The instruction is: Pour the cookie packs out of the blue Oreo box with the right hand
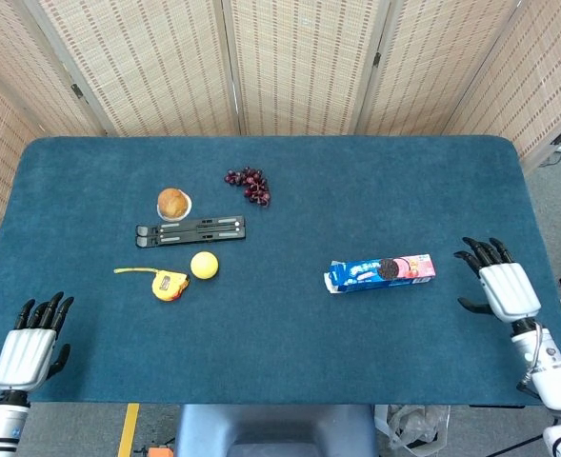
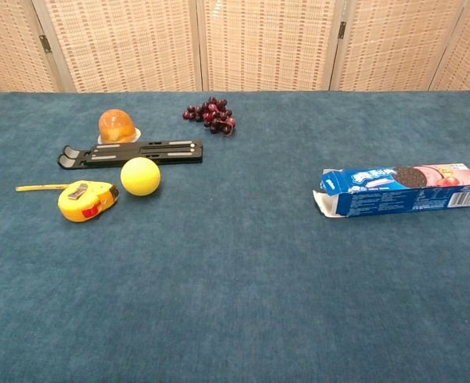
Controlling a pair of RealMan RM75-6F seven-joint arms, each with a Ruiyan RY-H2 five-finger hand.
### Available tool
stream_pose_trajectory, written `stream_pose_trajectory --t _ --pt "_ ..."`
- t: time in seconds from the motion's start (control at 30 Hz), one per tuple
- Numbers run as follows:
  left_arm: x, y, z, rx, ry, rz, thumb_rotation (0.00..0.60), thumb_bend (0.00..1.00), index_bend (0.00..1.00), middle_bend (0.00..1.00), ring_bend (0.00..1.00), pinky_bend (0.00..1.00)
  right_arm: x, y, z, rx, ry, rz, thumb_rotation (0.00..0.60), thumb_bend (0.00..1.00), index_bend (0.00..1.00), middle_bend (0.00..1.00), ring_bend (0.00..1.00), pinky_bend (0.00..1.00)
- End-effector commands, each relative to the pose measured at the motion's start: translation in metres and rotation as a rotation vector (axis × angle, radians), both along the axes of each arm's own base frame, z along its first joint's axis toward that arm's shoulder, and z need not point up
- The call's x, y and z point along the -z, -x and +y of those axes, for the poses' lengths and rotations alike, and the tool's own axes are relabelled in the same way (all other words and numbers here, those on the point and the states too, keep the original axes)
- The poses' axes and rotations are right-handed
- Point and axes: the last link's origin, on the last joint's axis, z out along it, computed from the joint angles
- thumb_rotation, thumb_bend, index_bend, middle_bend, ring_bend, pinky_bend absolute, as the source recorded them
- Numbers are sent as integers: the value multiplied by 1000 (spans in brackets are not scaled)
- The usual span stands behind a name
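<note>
The blue Oreo box point(image 1: 380, 272) lies flat on the table right of centre, its open flap end pointing left; the chest view shows the box point(image 2: 400, 190) the same way, flaps apart. No cookie packs show outside it. My right hand point(image 1: 500, 284) hovers over the table a short gap to the right of the box's closed end, fingers spread and holding nothing. My left hand point(image 1: 30, 347) sits at the near left corner, fingers spread, empty. Neither hand appears in the chest view.
On the left half lie a yellow tape measure point(image 1: 170, 285), a yellow ball point(image 1: 204, 265), a black folding stand point(image 1: 191, 230), a muffin point(image 1: 172, 202) and a bunch of dark grapes point(image 1: 250, 184). Blue cloth covers the table point(image 1: 290, 343).
</note>
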Motion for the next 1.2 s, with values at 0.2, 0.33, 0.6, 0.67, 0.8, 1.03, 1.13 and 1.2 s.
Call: stream_pose_trajectory --t 0.2,0.33,0.6,0.67,0.8,1.03,1.13,1.2 --pt "-1 0 0 -2 1 -6 600 463 33 77 152 91 33 -12 -37 37 -120 80 600 218 198 100 133 72" --pt "-1 0 0 -1 3 -5 600 463 33 77 153 92 39 -13 -47 55 -131 87 600 218 197 102 138 74" --pt "-1 0 0 -1 4 -10 600 463 33 77 152 92 51 -18 -63 58 -147 91 600 217 223 161 189 114" --pt "-1 0 0 -2 5 -11 600 463 33 77 152 92 55 -19 -65 56 -152 96 600 218 251 181 202 128" --pt "-1 1 1 -3 7 -11 600 463 33 77 153 92 63 -21 -68 58 -163 80 600 218 280 207 216 142" --pt "-2 1 0 -2 5 -15 600 463 32 77 153 92 71 -27 -72 26 -144 71 600 218 371 275 273 198" --pt "-2 1 0 0 5 -17 600 463 32 77 153 91 75 -26 -72 17 -131 72 600 218 440 327 316 237" --pt "-2 0 0 1 7 -17 600 463 32 77 153 91 77 -26 -73 12 -124 75 600 218 474 353 339 266"
